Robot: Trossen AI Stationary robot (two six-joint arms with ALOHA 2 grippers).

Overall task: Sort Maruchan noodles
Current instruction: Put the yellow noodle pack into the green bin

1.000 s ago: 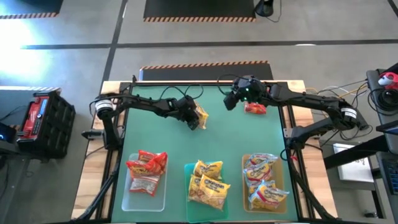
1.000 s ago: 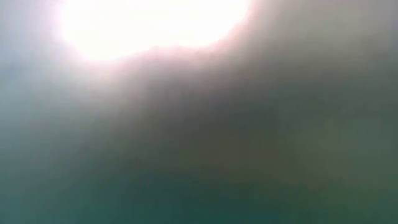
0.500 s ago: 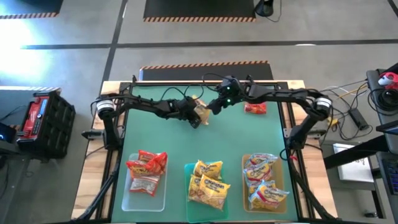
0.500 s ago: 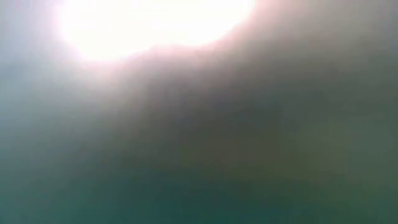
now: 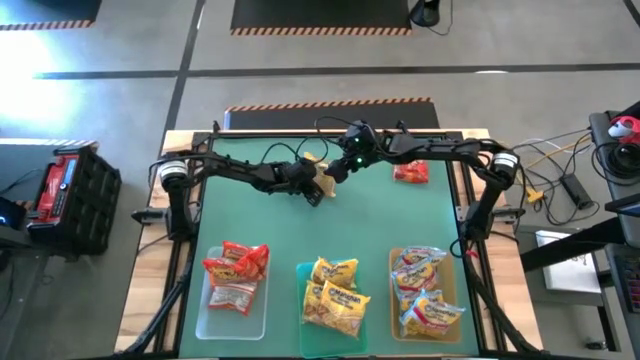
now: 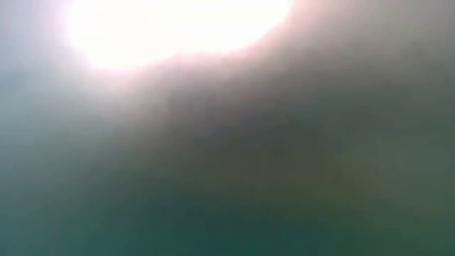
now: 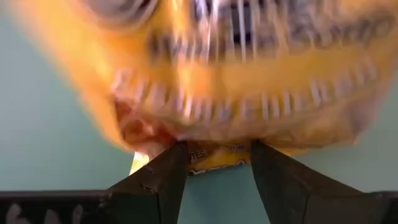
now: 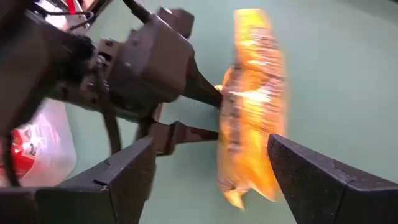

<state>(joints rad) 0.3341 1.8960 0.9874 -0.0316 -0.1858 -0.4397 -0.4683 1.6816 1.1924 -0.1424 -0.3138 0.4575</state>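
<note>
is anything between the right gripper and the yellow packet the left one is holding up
Nothing visible. The right gripper is open with the yellow packet straight ahead between its fingers; only the left gripper, clamping the packet's far edge, is nearby.

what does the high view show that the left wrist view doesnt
Only the high view: the three trays, clear, teal and amber, each holding packets, a red packet lying loose on the mat, and the right gripper reaching in beside the left one. Only the left wrist view: the left gripper's fingers pinching the packet's edge up close. Both: the left gripper holding the yellow packet over the green mat.
</note>
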